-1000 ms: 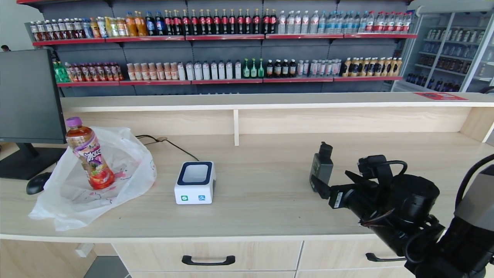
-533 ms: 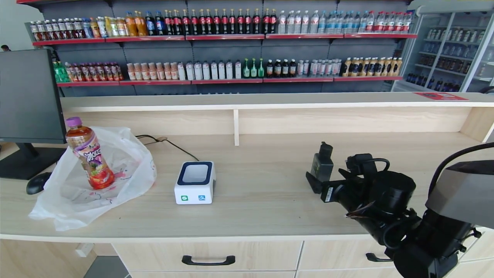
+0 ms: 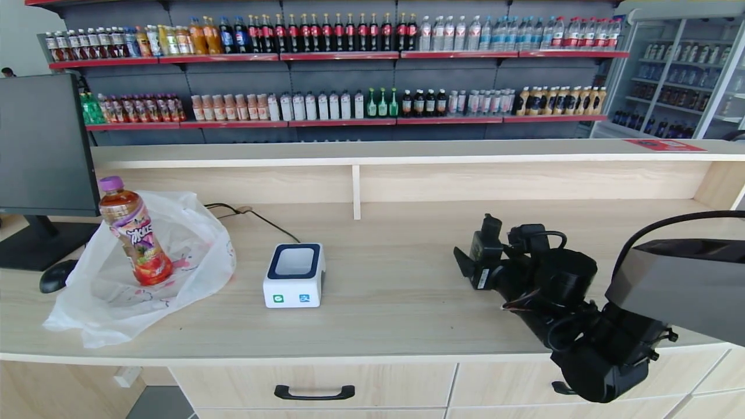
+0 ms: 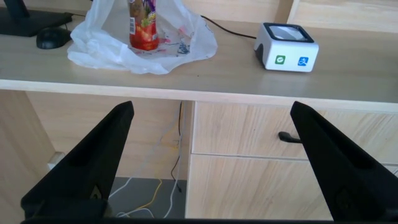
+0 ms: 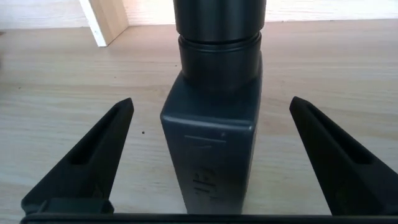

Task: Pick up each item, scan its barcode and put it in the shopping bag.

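A dark grey bottle (image 3: 486, 240) with a black cap stands upright on the wooden counter (image 3: 396, 291), right of centre. My right gripper (image 3: 476, 263) is open, its jaws on either side of the grey bottle (image 5: 214, 130) and apart from it. At the left, a white plastic shopping bag (image 3: 195, 256) lies open with an orange drink bottle (image 3: 135, 233), purple-capped, standing in it. The white barcode scanner (image 3: 294, 274) sits between the bag and the grey bottle. My left gripper (image 4: 211, 106) is open and holds nothing, below the counter edge in front of the drawers, facing the bag (image 4: 180, 43) and scanner (image 4: 287, 48).
A monitor (image 3: 43, 145) and black mouse (image 3: 57, 275) stand at the far left. A cable (image 3: 256, 216) runs from the scanner toward a raised back ledge (image 3: 407, 152) with a thin divider (image 3: 355, 192). Drawer handles (image 3: 314, 393) sit below the counter edge.
My right arm has moved forward and left, so its open jaws now flank the grey bottle. Bag, drink bottle and scanner have not moved.
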Tool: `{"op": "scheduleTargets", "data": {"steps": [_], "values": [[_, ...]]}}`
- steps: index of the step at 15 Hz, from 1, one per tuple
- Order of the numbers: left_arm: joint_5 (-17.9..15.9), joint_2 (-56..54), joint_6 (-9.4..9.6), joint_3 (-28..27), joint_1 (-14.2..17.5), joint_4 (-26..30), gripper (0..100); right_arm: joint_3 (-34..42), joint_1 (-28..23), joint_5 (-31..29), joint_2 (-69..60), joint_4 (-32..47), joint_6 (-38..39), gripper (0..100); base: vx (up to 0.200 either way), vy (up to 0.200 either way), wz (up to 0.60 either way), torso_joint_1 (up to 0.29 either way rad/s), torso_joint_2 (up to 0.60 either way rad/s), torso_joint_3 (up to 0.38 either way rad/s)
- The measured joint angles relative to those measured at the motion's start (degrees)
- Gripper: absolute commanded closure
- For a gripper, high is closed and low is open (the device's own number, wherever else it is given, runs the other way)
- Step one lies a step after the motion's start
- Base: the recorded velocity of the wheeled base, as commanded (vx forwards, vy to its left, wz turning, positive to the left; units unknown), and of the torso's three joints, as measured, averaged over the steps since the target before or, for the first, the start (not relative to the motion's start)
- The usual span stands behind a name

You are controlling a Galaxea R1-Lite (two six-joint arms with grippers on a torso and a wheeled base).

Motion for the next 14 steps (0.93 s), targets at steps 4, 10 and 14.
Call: {"op": "scheduleTargets", "data": {"steps": [4,10,14], "values": [[0.0,0.0,-0.02,0.0,0.0,0.0,0,-1.8,-1.5,0.0,1.4,0.0,0.1,0,0.000,0.000,0.00,0.000,0.00,0.000],[0.0,0.0,-0.02,0.0,0.0,0.0,0,-2.6,-5.0,0.0,1.5,0.0,0.1,0,0.000,0.000,0.00,0.000,0.00,0.000],[0.0,0.0,-0.02,0.0,0.0,0.0,0,-2.6,-4.4,0.1,1.9,0.0,0.0,0,0.000,0.000,0.00,0.000,0.00,0.000]]}}
